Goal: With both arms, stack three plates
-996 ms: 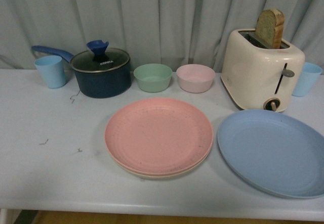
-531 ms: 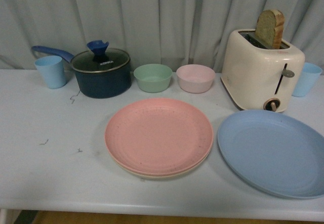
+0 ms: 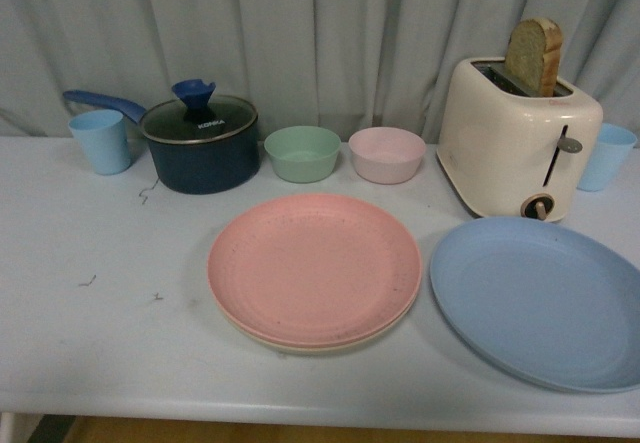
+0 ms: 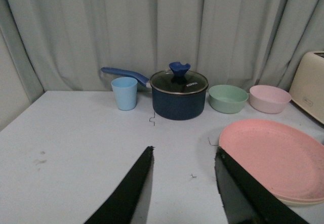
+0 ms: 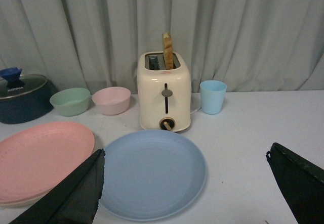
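The pink plate lies on the cream-beige plate at the table's middle; only the cream rim shows beneath it. To their right the light blue plate lies alone near the table's right edge. Neither arm shows in the front view. In the left wrist view my left gripper is open over bare table, the pink plate just beside one finger. My right gripper is wide open, and the blue plate lies between and ahead of its fingers.
Along the back stand a light blue cup, a dark blue lidded pot, a green bowl, a pink bowl, a cream toaster with bread in it, and another blue cup. A curtain hangs behind.
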{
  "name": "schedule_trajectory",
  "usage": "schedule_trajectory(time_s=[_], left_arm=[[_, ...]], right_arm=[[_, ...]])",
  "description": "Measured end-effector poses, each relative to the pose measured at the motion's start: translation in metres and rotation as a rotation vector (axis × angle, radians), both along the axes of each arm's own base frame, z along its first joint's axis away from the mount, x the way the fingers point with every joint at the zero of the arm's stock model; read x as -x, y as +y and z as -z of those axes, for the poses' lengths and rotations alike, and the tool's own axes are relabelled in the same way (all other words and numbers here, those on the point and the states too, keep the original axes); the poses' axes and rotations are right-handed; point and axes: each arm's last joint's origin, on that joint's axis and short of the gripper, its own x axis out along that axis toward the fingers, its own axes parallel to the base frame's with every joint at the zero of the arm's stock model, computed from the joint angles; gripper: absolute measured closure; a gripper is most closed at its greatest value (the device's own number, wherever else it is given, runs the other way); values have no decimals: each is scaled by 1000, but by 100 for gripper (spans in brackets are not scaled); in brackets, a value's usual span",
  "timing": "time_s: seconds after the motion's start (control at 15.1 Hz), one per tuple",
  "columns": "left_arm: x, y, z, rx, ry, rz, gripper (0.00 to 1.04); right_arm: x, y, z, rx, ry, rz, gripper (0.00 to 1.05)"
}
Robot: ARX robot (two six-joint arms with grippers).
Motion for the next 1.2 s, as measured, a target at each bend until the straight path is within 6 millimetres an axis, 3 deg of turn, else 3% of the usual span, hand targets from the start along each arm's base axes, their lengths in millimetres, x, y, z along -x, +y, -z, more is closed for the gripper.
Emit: schedule_trajectory(time_s=[0.13,0.27,0.4,0.46,0.6,0.8,1.06,1.2], left_arm=[[0,0,0,0,-1,2,39],[0,0,0,0,0,1,23],[0,0,0,0,0,0,5],[0,0,0,0,0,0,8],[0,0,0,0,0,0,7],[0,0,0,0,0,0,7],[0,0,0,0,0,0,7],[0,0,0,0,0,0,7]], right_arm=[[-15,-8,-11,2,433,128,6],[-37,-23,-37,-34,432,156,6],[-75,-48,-63,-48,448,169,6],[-99,-62,-61,-74,526,161,6],[-146,-81,-43,-113,691,122,6],[-200,-90,-20,-129,816,48,6],[-240,-90,13,-118,908,11,6],[-270,-77,46,-83,951,-23,6]])
